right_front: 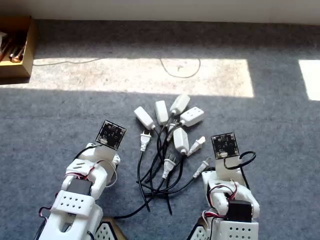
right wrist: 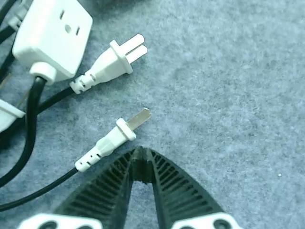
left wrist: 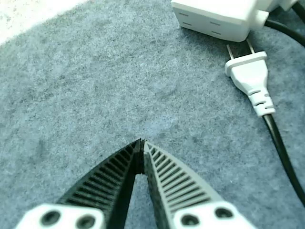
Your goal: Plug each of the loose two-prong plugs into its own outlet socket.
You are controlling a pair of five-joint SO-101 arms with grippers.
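Several white outlet sockets [right_front: 180, 116] lie bunched on the grey carpet, black cords trailing toward me. Loose two-prong plugs lie around them. My left gripper [left wrist: 142, 143] is shut and empty just above the carpet. One plug [left wrist: 250, 76] lies ahead of it, prongs pointing at a socket [left wrist: 217, 16]. My right gripper [right wrist: 140, 151] is shut too, holding nothing. Its tips sit right beside a plug [right wrist: 125, 131]. A second plug [right wrist: 114, 59] and a socket [right wrist: 52, 38] lie beyond that. In the high view the left arm [right_front: 111, 135] and right arm [right_front: 225, 145] flank the pile.
Tangled black cords [right_front: 157, 182] run between the two arms. A thin wire [right_front: 180, 70] loops across the sunlit strip at the back. A wooden box [right_front: 17, 47] stands at the far left. Open carpet lies outside each arm.
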